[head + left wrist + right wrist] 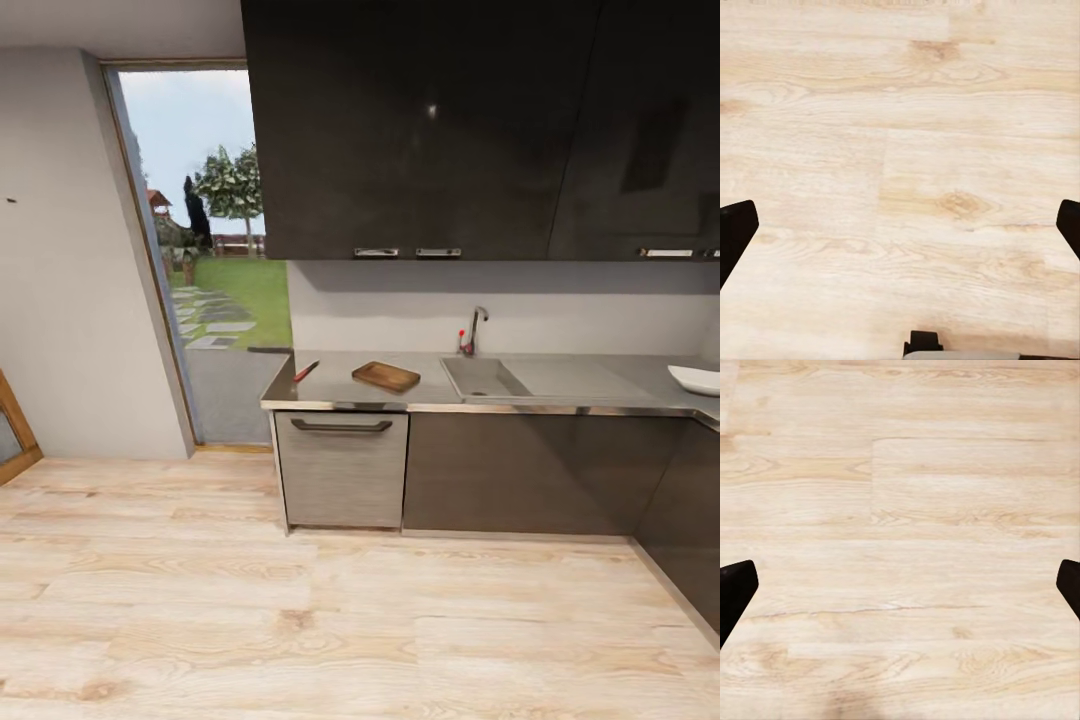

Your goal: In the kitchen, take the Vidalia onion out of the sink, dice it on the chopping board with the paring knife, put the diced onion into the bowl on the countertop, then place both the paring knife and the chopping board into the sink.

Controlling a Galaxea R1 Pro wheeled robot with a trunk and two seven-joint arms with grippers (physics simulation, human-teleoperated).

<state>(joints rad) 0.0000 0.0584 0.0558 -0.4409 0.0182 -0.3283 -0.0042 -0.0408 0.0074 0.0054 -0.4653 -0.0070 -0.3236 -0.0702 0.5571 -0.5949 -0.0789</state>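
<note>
The robot's standing back in the kitchen, looking across pale wood floor [300, 620] at the grey countertop [560, 385], which is the table here. The paring knife [305, 371] with its red handle lies near the table's left end, just left of the brown chopping board [386, 376], which sits close to the front edge. The two are near each other but not touching. Right of the board is the sink [483, 378], basin on the left, flat drainboard running right, chrome tap [472, 331] with a red knob at the table's back edge. The white bowl [696, 379] is way over by the right end, cut off by the frame edge. The inside of the basin is too small to make out.

No brands or writing readable anywhere; the glossy black upper cabinets [420, 130] just have metal handles, and there's a grey dishwasher-style front [342, 470] under the knife.

Both wrist cams look straight down at floorboards. The left hand [900, 229] is spread wide, fingertips [735, 232] at the frame edges, gripping nothing. Right hand [900, 589] is the same: wide apart, empty.
</note>
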